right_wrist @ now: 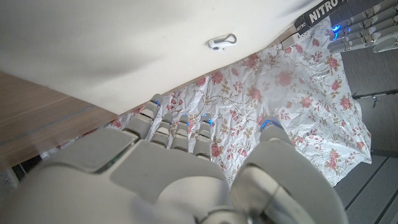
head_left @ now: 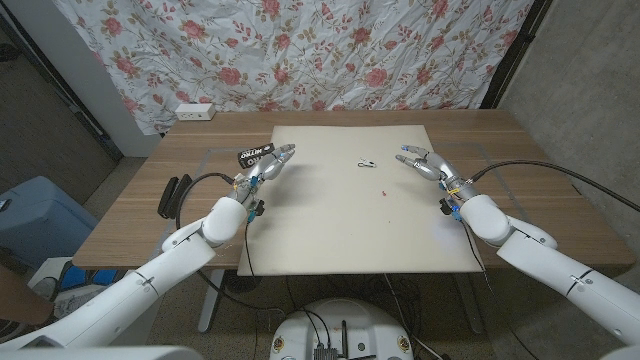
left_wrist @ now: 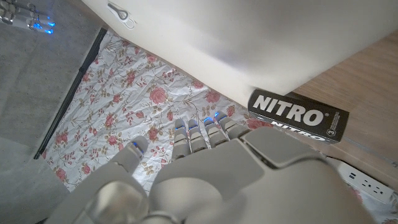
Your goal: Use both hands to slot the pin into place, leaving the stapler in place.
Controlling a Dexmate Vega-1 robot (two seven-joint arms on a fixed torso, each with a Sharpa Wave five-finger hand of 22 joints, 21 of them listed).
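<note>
A small white clip-like pin (head_left: 366, 163) lies on the cream mat (head_left: 340, 230) between my two hands; it also shows as the pin (left_wrist: 121, 15) and the pin (right_wrist: 222, 42) in the wrist views. My left hand (head_left: 271, 161) reaches out with straight fingers, holding nothing, beside a black box marked NITRO (head_left: 255, 153), the same box (left_wrist: 297, 116) seen just past its fingertips. My right hand (head_left: 424, 163) is also stretched out with nothing in it, to the right of the pin. A long black object, possibly the stapler (head_left: 176, 193), lies near the table's left edge.
A tiny red speck (head_left: 384, 192) sits on the mat in front of the pin. A white power strip (head_left: 194, 111) lies at the table's far left corner. A floral cloth hangs behind the table. Bare wood (head_left: 530, 170) flanks the mat on both sides.
</note>
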